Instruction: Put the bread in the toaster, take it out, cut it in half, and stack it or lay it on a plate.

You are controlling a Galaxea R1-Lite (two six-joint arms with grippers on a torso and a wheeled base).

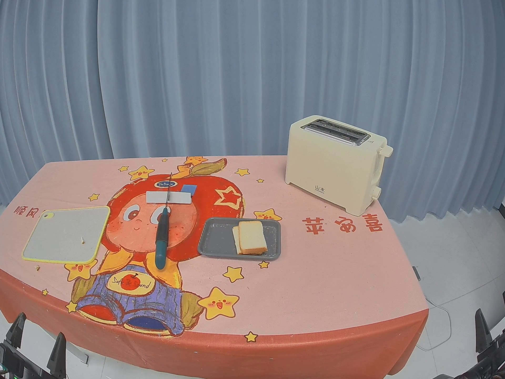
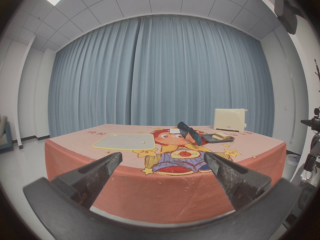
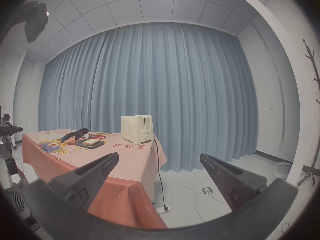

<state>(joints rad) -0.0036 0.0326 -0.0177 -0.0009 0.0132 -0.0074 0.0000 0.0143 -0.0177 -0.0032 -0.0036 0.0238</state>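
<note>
Lying in a grey tray [image 1: 215,246] on the surface [image 1: 326,280], the bread slices [image 1: 251,237] sit left of and nearer than the cream toaster [image 1: 334,161]. A teal-handled knife [image 1: 162,238] lies just left of the tray, and a cutting board [image 1: 66,235] lies farther left. The left end effector [image 2: 163,160] and right end effector [image 3: 159,159] hang spread and empty beyond the near edge.
</note>
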